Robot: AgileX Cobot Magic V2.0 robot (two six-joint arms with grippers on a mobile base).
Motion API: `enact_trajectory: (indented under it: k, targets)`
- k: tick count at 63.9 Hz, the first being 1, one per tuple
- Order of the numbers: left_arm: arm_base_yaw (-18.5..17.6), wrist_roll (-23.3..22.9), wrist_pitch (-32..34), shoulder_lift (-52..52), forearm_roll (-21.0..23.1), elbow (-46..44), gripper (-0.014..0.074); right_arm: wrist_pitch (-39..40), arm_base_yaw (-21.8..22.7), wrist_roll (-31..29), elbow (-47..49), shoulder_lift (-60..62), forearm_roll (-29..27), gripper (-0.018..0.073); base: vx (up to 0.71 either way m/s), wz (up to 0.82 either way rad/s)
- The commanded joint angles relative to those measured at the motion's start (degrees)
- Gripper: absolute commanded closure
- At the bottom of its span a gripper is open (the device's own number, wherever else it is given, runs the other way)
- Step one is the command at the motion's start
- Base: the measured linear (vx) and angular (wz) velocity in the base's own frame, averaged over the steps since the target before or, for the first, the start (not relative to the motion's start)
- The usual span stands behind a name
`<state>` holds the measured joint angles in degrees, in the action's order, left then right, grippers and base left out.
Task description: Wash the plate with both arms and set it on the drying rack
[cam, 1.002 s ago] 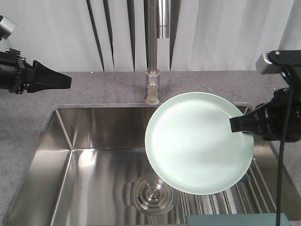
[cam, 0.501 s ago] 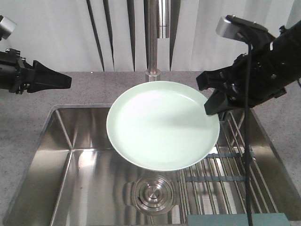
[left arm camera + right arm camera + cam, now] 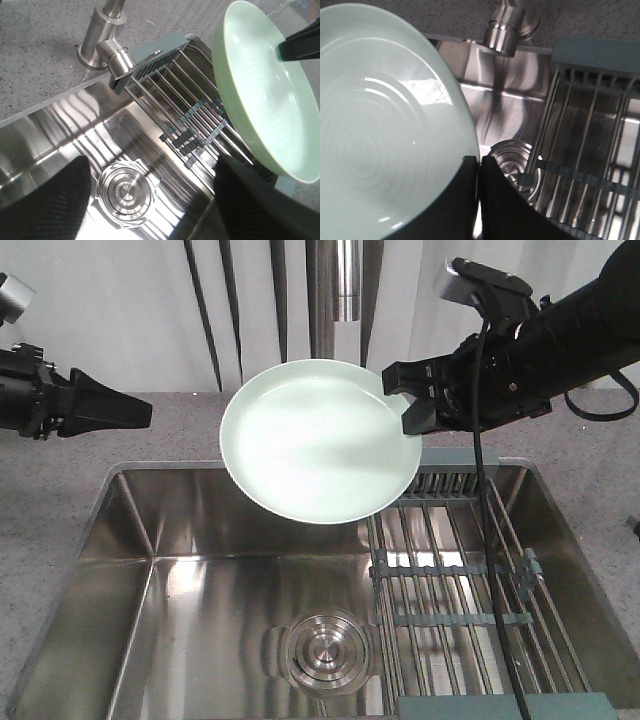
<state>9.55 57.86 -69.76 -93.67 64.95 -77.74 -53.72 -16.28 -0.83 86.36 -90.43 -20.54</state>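
Right gripper (image 3: pixel 398 400), pinching the plate (image 3: pixel 310 440) by its rim, just swung it from above the drying rack (image 3: pixel 450 570) to the faucet (image 3: pixel 345 285) — rinse time, probably; left gripper (image 3: pixel 140 412) idles, jaws spread.

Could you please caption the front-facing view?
The right gripper holds the mint-green plate above the sink; the left gripper hovers aside.
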Motion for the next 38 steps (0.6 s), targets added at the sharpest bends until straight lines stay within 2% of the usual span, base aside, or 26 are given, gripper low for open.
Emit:
enact_trajectory:
  k: [1,9,14,20,26,34,38]
  targets:
    - [0.0,-0.2,-1.9,2.7,4.3,-1.1,0.0092,2.8,0.2,0.8,2.8,2.3,3.9,0.0568,0.00,0.00]
    - [0.0,-0.2,-1.9,2.7,4.3,-1.1,0.0092,-4.0,0.2,4.2,5.1,2.3,12.5,0.0568,0.00,0.00]
    - [0.0,-0.2,-1.9,2.7,4.3,-1.1,0.0092,-11.0,0.2,6.1,6.8,2.3,16.9,0.0568,0.00,0.00]
    - [0.0,-0.2,-1.9,2.7,4.3,-1.1,0.0092,-18.1,0.2,6.1,8.6,2.3,17.6,0.0568,0.00,0.00]
    - [0.0,-0.2,-1.9,2.7,4.3,-1.1,0.0092,-20.0,0.1,6.1,9.0,2.5,13.4,0.0568,0.00,0.00]
    - [0.0,-0.2,-1.9,2.7,4.3,-1.1,0.0092,-19.1,0.1,5.4,9.0,2.1,-0.6,0.0568,0.00,0.00]
    - [0.0,-0.2,-1.9,2.7,4.3,-1.1,0.0092,-16.6,0.1,3.7,9.0,1.6,-4.5,0.0568,0.00,0.00]
